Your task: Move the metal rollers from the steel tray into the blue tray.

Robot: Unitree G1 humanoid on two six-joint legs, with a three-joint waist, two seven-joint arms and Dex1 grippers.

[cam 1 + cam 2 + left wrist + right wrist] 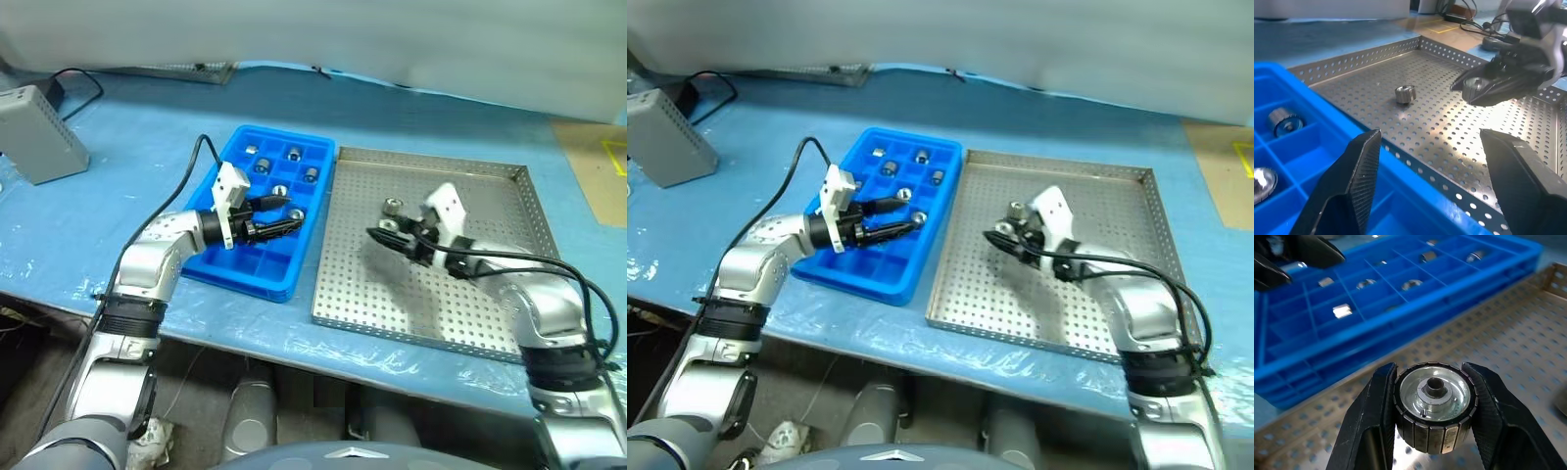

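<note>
Right claw (1431, 406) clamps a metal roller (1434, 404) — bore facing the wrist camera; left claw (1432, 166) wide.

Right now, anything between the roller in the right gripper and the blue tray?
Partly. The right gripper holds a roller above the steel tray. The left gripper hovers open over the blue tray, in front of its middle cells. The near-row cells look free; between roller and tray, only the tray rims lie below.
</note>
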